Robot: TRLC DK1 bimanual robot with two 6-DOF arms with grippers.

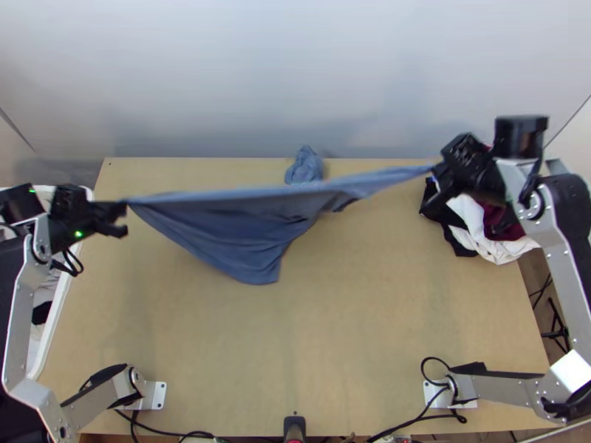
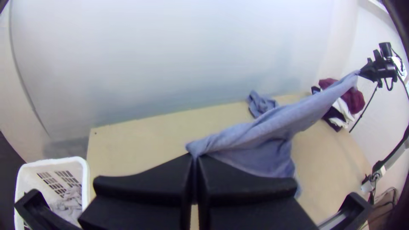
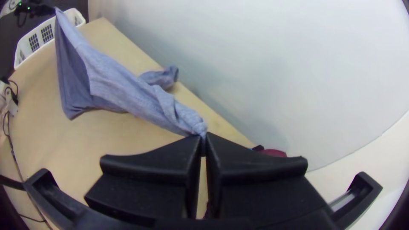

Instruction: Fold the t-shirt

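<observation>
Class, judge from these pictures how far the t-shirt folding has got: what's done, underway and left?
Done: the blue t-shirt is pinched at two ends. In hand: the left tool and right tool hold it stretched between them, part drooping loosely. Left: probably laying it flat, then all the folding, as no neat fold shows.

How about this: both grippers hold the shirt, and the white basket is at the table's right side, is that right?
Wrong side: the top view shows the basket at the table's left side. The left gripper and right gripper do hold the shirt.
</observation>
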